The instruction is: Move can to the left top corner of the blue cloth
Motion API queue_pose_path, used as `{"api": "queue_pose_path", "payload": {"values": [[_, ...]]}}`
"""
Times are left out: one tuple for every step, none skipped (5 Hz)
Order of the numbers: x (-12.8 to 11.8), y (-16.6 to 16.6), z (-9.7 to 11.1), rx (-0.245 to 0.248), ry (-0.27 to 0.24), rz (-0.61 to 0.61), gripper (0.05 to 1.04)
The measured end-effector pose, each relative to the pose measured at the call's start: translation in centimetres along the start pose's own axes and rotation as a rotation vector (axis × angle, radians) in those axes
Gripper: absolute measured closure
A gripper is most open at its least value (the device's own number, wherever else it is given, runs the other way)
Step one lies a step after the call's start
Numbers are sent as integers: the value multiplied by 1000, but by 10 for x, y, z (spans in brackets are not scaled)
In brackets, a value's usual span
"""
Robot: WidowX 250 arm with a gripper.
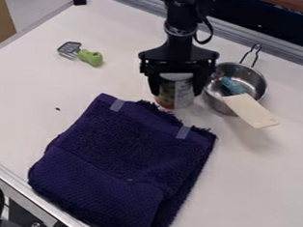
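The black gripper (176,88) hangs at the upper middle, just beyond the top edge of the cloth. Between its two fingers is the can (175,94), upright, with a fruit-patterned and white label; a finger lies along each side of it. The can's lower end is at the cloth's far edge, and I cannot tell whether it rests on the table or is slightly above. The dark blue cloth (129,157) lies folded in the lower middle, with two pale tape strips near its far edge.
A metal pot (262,88) with a blue and cream spatula (252,111) stands close to the gripper's right. A green-handled masher (90,57) lies at the upper left of the white table (26,88).
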State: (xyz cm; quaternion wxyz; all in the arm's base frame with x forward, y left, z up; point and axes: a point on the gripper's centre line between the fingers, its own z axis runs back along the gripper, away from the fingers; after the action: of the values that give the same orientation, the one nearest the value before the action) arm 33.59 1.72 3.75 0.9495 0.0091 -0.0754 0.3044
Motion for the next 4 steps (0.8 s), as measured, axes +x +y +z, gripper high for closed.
{"api": "queue_pose_path", "payload": {"values": [[14, 5, -6, 12, -24, 34, 84], [33, 11, -10, 31, -22, 107, 84], [50, 17, -17, 75, -22, 206, 84], [69, 24, -22, 92, -42, 263, 84]]}}
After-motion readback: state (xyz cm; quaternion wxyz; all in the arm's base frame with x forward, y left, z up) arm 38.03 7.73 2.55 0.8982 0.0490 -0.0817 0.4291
